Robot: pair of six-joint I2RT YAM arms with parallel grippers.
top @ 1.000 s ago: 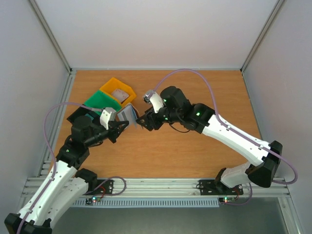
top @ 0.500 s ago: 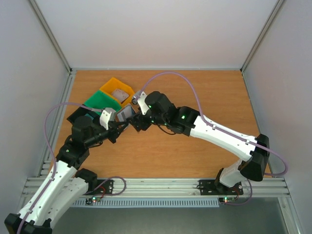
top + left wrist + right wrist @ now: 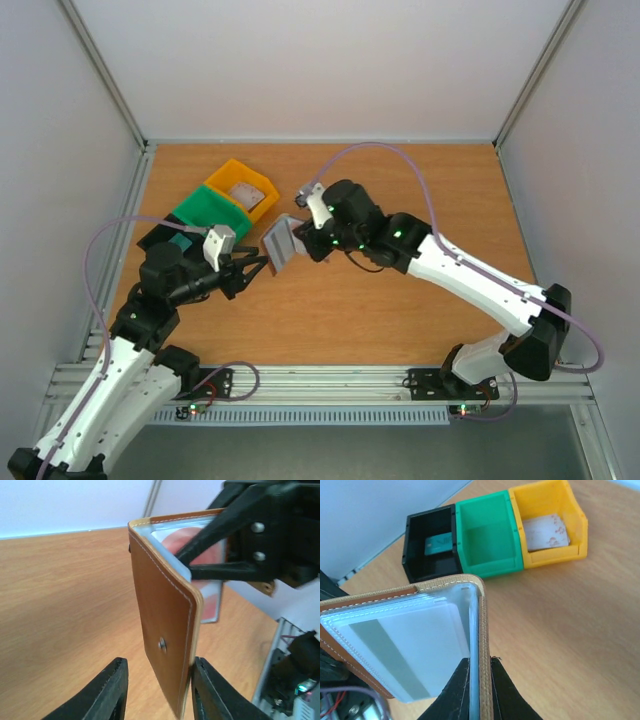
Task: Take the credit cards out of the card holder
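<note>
The card holder (image 3: 281, 243) hangs open above the table (image 3: 420, 180), left of its middle. It stands on edge, brown back toward the left arm, with a red credit card (image 3: 209, 597) showing inside. The right gripper (image 3: 480, 662) is clamped on one leaf. The left gripper (image 3: 159, 667) straddles the lower edge, jaws apart. A black bin (image 3: 427, 547), green bin (image 3: 487, 535) and yellow bin (image 3: 550, 515) sit side by side toward the far-left corner.

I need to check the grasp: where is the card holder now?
Top view, left of centre: the card holder is pinched by the right gripper, just right of the green bin.
</note>
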